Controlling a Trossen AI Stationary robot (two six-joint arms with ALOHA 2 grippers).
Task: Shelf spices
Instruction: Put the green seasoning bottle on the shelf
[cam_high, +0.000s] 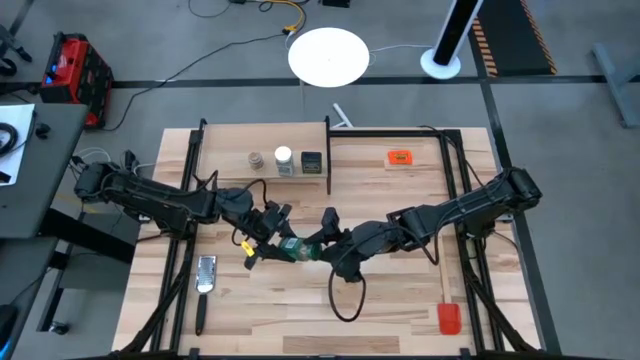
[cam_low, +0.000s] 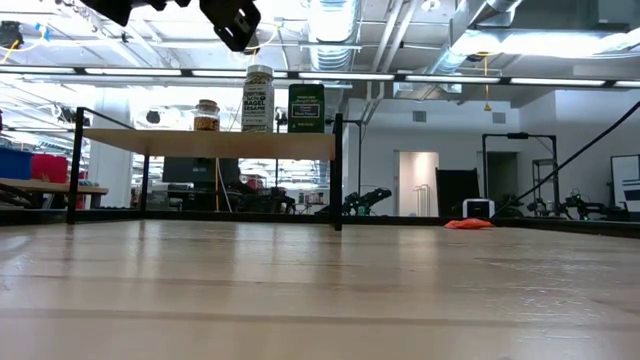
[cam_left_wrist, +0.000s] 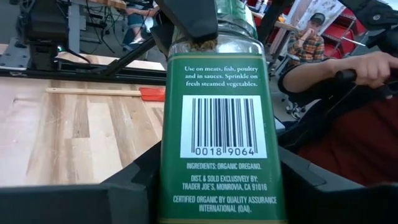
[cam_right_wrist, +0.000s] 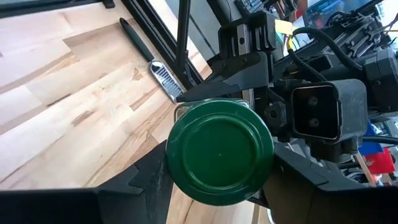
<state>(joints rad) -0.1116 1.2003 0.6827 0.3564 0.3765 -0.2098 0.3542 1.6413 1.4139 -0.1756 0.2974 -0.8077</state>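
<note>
The green-lidded jar (cam_high: 294, 248), with a green label (cam_left_wrist: 217, 124), is held in the air over the table's middle in my left gripper. My left gripper (cam_high: 274, 240) is shut on its body end. My right gripper (cam_high: 318, 246) is open around its lid end (cam_right_wrist: 219, 152). On the light-wood shelf (cam_high: 230, 140) at the far side stand the brownish jar (cam_high: 257, 160), the clear jar with white lid (cam_high: 283, 158) and the black tin (cam_high: 311, 161). All three also show in the low view, where the held jar is out of view. My left gripper pinches the jar's labelled body near its base (cam_left_wrist: 186, 193) between its two fingers (cam_left_wrist: 137, 183). It comes about level from the table's left, and the jar points away along the fingers. The jar is clear of the table. My right gripper has the green lid's rim (cam_right_wrist: 177, 174) between its two open fingers (cam_right_wrist: 146, 180), one on each side. It comes about level from the table's right, with the lid's top facing the wrist. The jar is lifted clear, its other end in my left gripper (cam_right_wrist: 249, 68).
An orange tag (cam_high: 400, 157) lies at the far right. A red-headed spatula (cam_high: 448, 318) lies near the right edge. A metal grater with a black handle (cam_high: 206, 272) lies at the near left. A black cable (cam_high: 345, 300) loops under the right arm. A person (cam_left_wrist: 348, 68) sits beyond the table.
</note>
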